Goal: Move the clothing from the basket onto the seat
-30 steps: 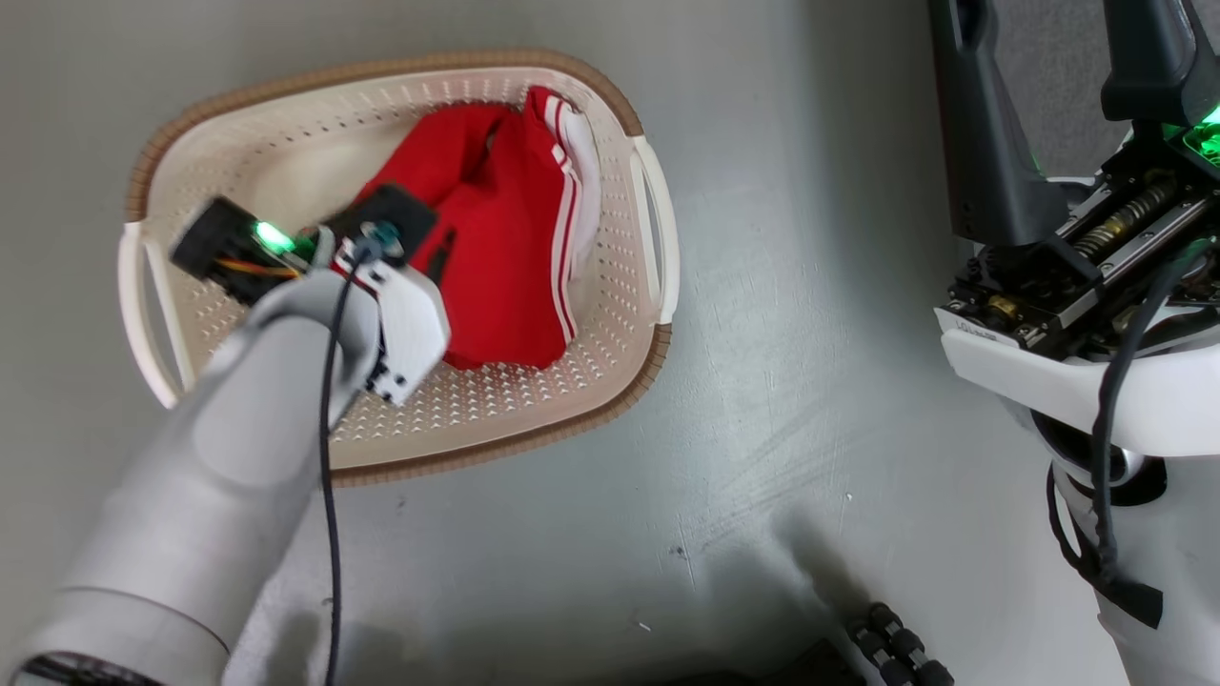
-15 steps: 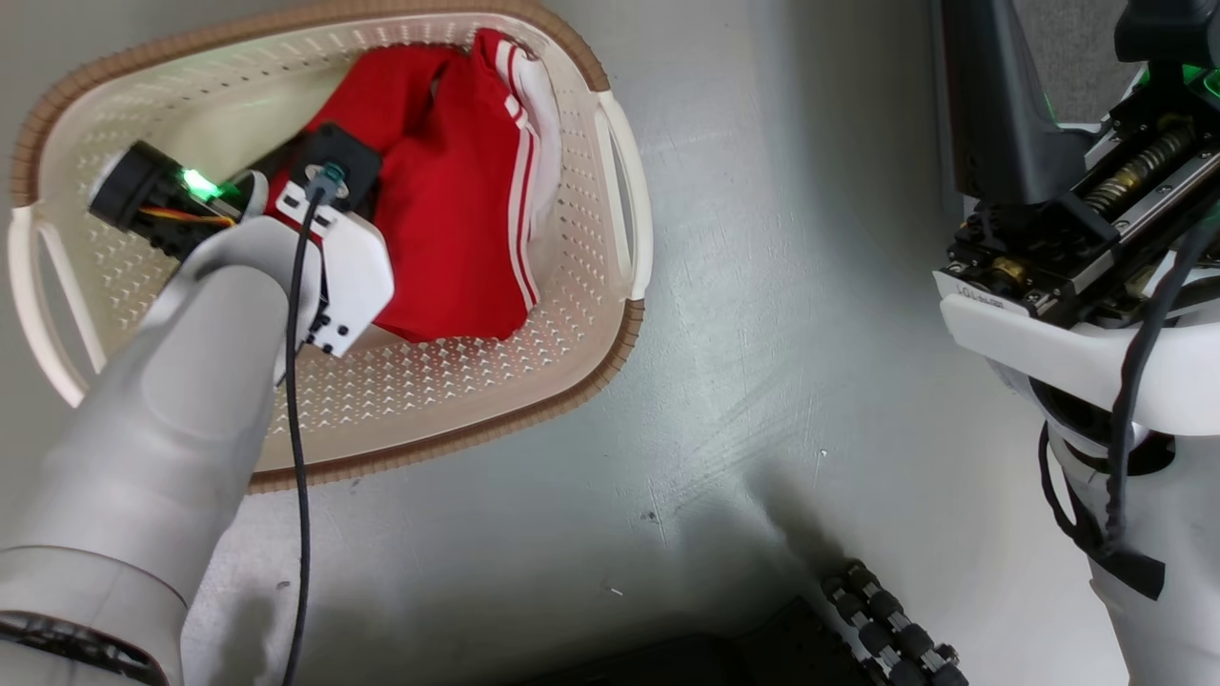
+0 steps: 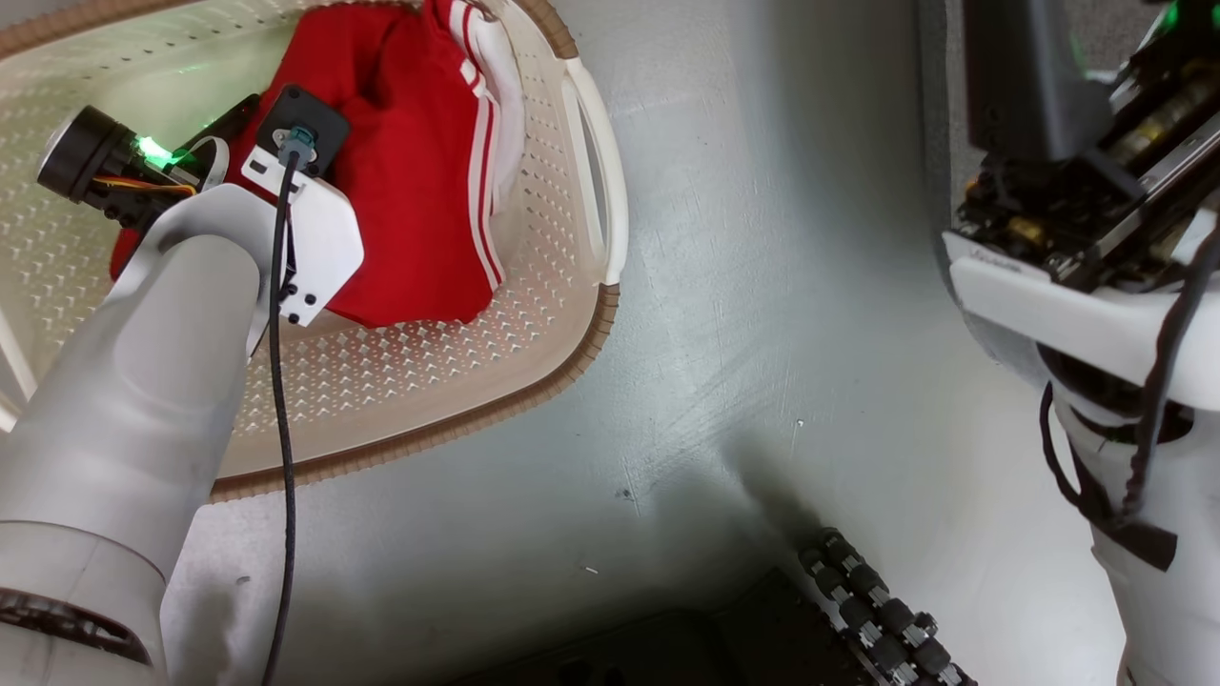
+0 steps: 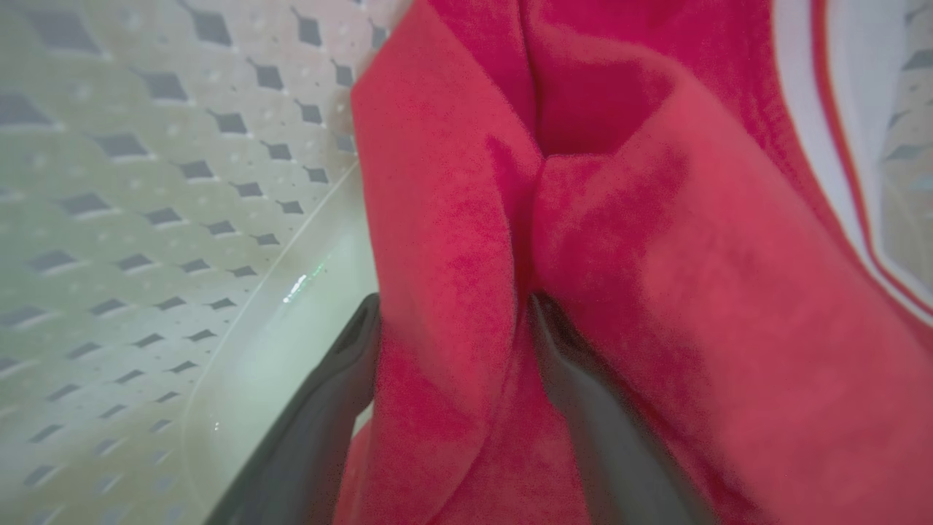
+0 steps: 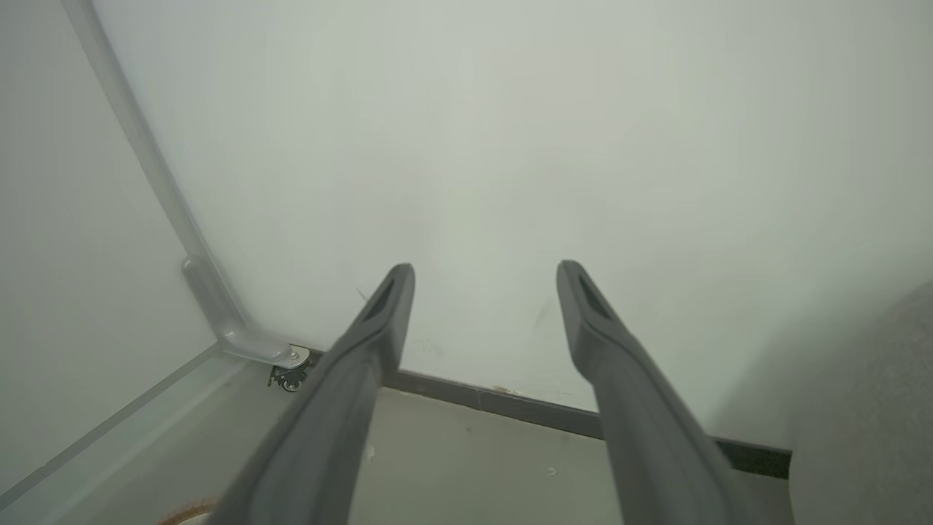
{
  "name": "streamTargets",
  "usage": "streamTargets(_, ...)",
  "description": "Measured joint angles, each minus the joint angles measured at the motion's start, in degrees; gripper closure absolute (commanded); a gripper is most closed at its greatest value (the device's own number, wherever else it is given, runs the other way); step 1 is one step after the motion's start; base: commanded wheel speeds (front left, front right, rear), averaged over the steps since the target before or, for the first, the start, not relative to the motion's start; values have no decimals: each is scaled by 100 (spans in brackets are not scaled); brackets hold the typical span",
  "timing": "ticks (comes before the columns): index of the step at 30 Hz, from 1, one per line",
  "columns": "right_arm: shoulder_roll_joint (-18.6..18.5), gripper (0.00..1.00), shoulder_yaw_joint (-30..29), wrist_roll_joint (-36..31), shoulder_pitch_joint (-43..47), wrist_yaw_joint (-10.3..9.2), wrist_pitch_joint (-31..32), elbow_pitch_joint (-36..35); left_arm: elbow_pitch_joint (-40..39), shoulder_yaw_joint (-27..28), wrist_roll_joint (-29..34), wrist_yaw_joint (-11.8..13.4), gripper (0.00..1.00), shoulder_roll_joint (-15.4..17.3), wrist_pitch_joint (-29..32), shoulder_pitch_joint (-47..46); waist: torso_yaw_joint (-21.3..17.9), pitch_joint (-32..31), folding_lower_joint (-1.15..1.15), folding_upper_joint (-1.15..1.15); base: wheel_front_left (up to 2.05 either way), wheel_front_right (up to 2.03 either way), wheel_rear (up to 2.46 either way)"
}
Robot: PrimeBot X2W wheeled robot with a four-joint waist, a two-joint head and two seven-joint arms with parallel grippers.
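The clothing (image 3: 419, 191) lies in the basket (image 3: 534, 400), bunched against its right wall at the far end. It is soft, bright red cloth, slightly fuzzy up close. Two thin white stripes run down its right side, with a broader white panel beyond them next to the wall. The cloth is heaped in loose folds, with a deep crease down the middle. No numerals can be made out.

The basket is cream plastic, pierced with small diamond-shaped holes. It has a brown ribbed rim and a white handle (image 3: 596, 171) on its right side. It stands on the grey floor (image 3: 762, 286), to the left.

The left gripper (image 4: 455, 302) reaches down into the basket. Its two dark fingers (image 4: 328, 423) are spread apart, one on each side of a raised ridge of the red cloth, which touches both inner faces. The ridge is not squeezed flat.

The right gripper (image 5: 485, 273) is held up on the right, well away from the basket. Its fingers are apart with nothing between them, and they point at a pale wall (image 5: 510, 131). The rounded grey fabric edge of the sofa (image 5: 875, 408) is at the far right.
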Motion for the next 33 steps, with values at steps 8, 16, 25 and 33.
streamTargets(8, 66, 0, -8, 16, -91, 0, 0, 25, 33, -19, 8, 55, 100, -34, -25, -59, -103, 143, 0, 0, 0, 0, 0)
streamTargets(16, 79, 0, -129, 13, -201, 0, -7, 138, 16, 71, -107, 100, 100, -249, -182, -59, -97, 137, 0, 0, 0, 0, 0)
streamTargets(25, 82, 0, -193, -1, -203, 0, -7, 170, -107, 204, -223, 183, 100, -269, -454, -51, -6, 67, 0, 0, 0, 0, 0)
streamTargets(33, 81, 0, -310, -35, -203, 0, -7, 194, -266, 407, -453, 296, 100, -297, -757, 170, 102, -43, 0, 0, 0, 0, 0)
